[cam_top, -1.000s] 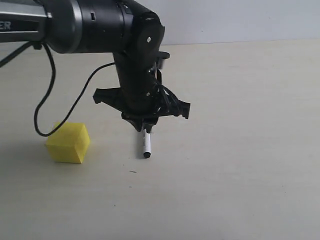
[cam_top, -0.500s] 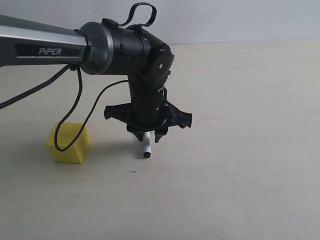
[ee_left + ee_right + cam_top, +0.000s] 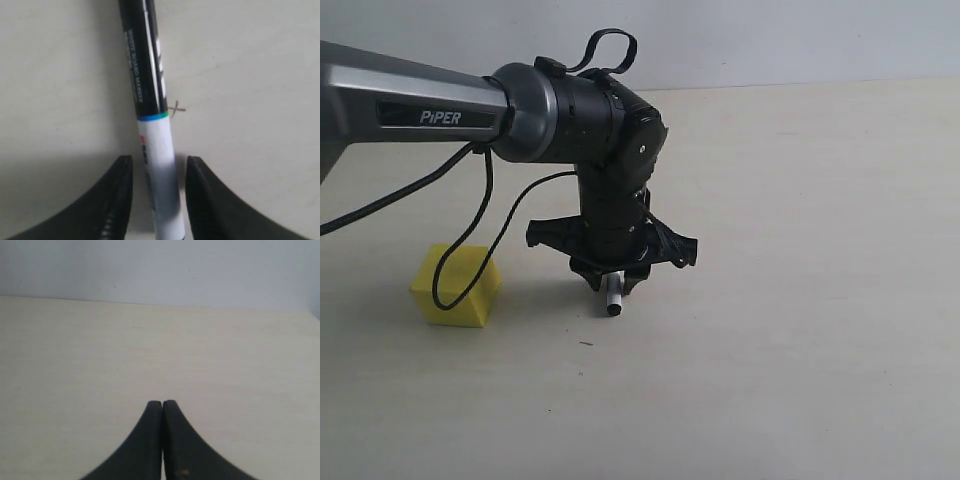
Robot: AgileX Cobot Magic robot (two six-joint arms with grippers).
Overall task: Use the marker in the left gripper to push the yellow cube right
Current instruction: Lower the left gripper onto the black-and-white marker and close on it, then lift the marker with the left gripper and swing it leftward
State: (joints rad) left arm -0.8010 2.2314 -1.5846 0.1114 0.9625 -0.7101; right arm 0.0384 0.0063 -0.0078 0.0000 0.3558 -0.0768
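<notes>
Within the black left claw point(image 3: 613, 281) a slim black-and-white marker point(image 3: 614, 298) lies loose, a bright yellow cube point(image 3: 470, 316) lying well apart from it.

We see the left claw point(image 3: 613, 275) sunk lower over the marker point(image 3: 614, 298). Its cable point(image 3: 489, 192) now loops across the yellow cube point(image 3: 455, 290).

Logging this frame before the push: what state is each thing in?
left gripper: part open around the marker.
marker: lying flat on the table, not yet held.
yellow cube: resting on the table, apart from the marker.
right gripper: shut, empty.
</notes>
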